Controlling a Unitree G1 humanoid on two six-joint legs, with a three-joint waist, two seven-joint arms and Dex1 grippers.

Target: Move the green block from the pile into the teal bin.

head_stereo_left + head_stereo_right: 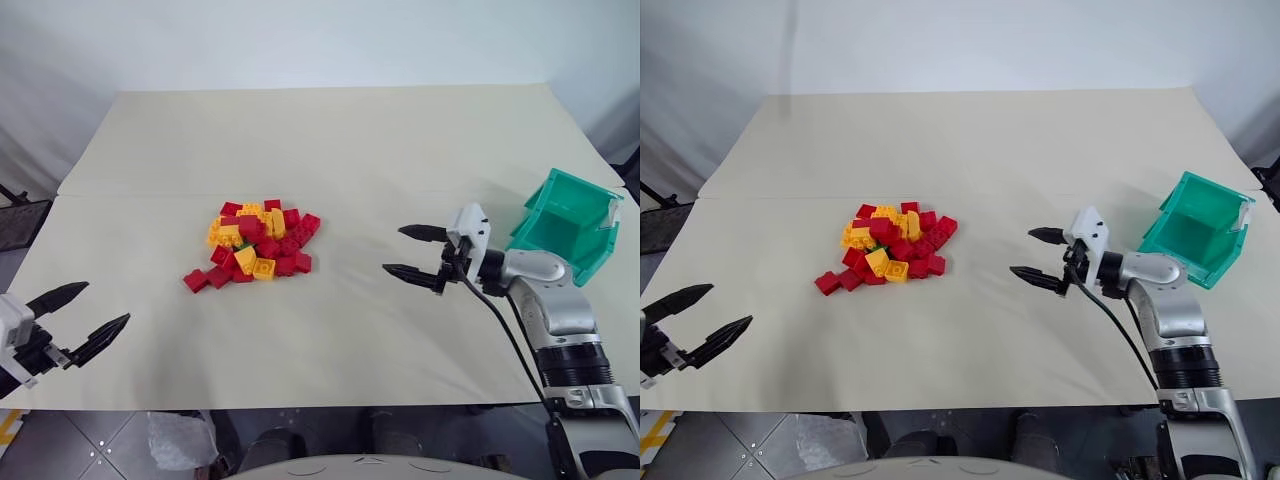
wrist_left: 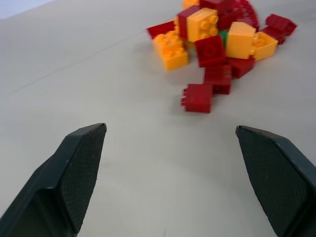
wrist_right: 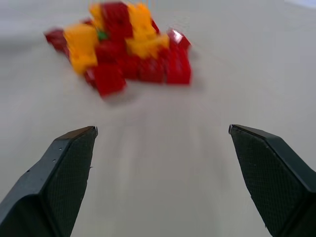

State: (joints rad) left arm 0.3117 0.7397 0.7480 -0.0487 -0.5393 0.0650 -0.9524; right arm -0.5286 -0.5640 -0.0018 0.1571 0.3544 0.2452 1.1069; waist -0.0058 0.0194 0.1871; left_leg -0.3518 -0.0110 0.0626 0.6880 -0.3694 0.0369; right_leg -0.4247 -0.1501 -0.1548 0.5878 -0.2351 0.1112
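1. Peeking out from among the red and yellow bricks, the green block point(image 2: 223, 35) shows as a small dark-green sliver near the middle of the pile point(image 1: 258, 243); most of it is covered by neighbouring bricks; in the head views it is a faint green spot on the pile's near-left part.
2. The pile lies on the pale surface point(image 1: 330, 150), left of centre; one red brick point(image 1: 195, 281) sits at its near-left edge, touching the next red brick.
3. The teal bin point(image 1: 566, 224) stands at the right edge of the surface, tilted, its hollow facing the robot; it is well apart from the pile.
4. The right gripper point(image 1: 414, 251) hovers over the surface between pile and bin, nearer the bin, pointing toward the pile; its fingers point(image 3: 69, 168) are spread wide and grasp nothing.
5. The left gripper point(image 1: 78, 315) hangs at the near-left edge of the surface, well apart from the pile; its fingers point(image 2: 74, 173) are likewise released and empty, with the pile ahead of them in the wrist view.
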